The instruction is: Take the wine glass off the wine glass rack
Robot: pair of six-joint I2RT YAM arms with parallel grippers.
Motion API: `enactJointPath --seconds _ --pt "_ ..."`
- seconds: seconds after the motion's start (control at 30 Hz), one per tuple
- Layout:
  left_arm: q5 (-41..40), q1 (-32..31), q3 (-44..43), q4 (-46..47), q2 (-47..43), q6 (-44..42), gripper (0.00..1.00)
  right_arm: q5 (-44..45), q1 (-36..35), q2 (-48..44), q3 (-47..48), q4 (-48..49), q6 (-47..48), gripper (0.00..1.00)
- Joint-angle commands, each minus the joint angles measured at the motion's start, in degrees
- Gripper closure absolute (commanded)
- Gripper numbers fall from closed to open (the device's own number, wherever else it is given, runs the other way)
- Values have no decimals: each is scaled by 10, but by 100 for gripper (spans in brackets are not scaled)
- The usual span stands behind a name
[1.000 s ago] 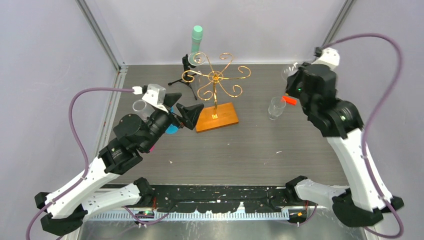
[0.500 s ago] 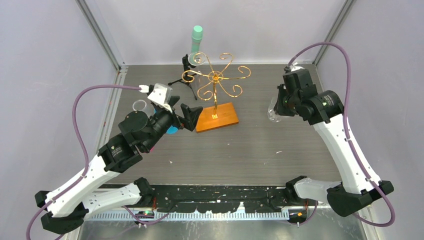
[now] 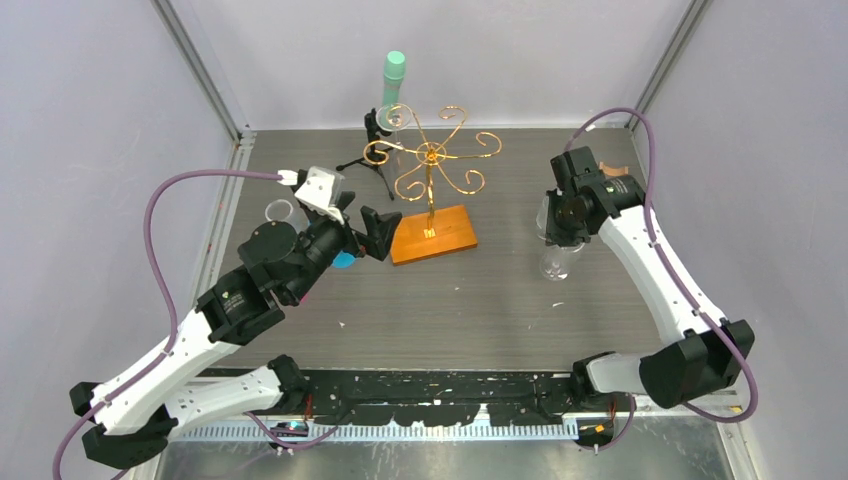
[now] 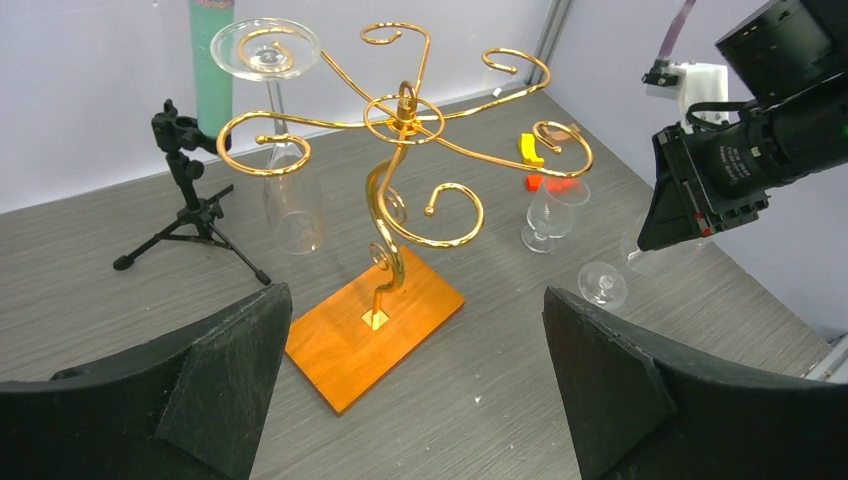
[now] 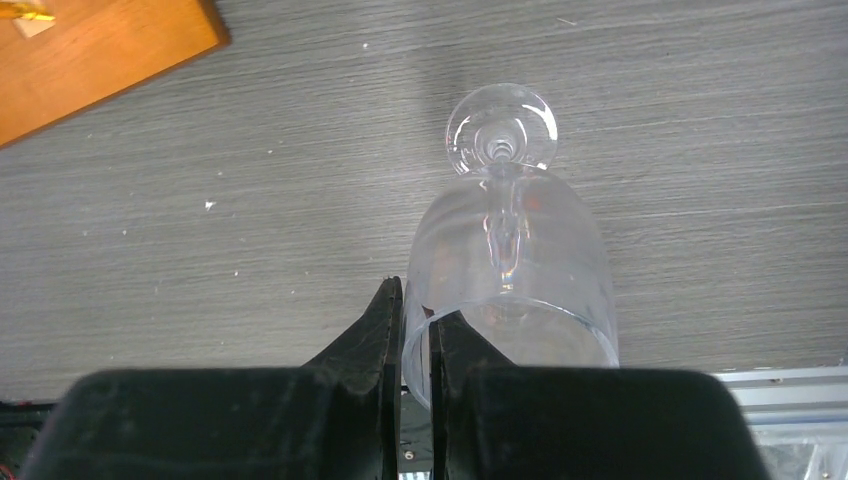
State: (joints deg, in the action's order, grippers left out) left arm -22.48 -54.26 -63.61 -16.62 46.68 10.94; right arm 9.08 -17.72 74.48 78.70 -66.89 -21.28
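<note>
The gold wire wine glass rack [image 3: 431, 158] stands on its orange-brown wooden base [image 3: 440, 236] at mid-table; it also shows in the left wrist view [image 4: 405, 115]. One wine glass [image 4: 290, 200] hangs upside down from a left arm of the rack. My right gripper [image 5: 416, 330] is shut on the rim of a second wine glass [image 5: 510, 265], to the right of the rack [image 3: 553, 262], with its foot [image 5: 500, 128] pointing at the table. My left gripper [image 3: 368, 218] is open and empty, just left of the base, its fingers [image 4: 235, 350] wide apart.
A small black tripod [image 3: 373, 150] with a green cylinder [image 3: 394, 72] stands behind the rack. Another glass [image 4: 553, 208] stands upright right of the rack, with red and yellow pieces [image 4: 540, 165] behind it. A clear glass stands at the left.
My right arm has lowered, carrying the wine glass down near the table. My left gripper shifted slightly, then stayed.
</note>
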Motion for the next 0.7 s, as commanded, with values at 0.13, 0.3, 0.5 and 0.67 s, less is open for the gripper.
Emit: enactJointPath --seconds 0.13,0.3,0.5,0.67 --pt "-17 8 -22 2 0 -21 0 -38 47 41 -22 86 12 99" --pt "-23 29 -28 -5 13 -18 0 -31 51 62 -21 94 11 89" --pt "34 112 -54 -34 44 36 0 -2 51 67 -18 99 6 74" --pt "101 204 -90 -51 83 91 0 21 52 63 0 100 4 62"
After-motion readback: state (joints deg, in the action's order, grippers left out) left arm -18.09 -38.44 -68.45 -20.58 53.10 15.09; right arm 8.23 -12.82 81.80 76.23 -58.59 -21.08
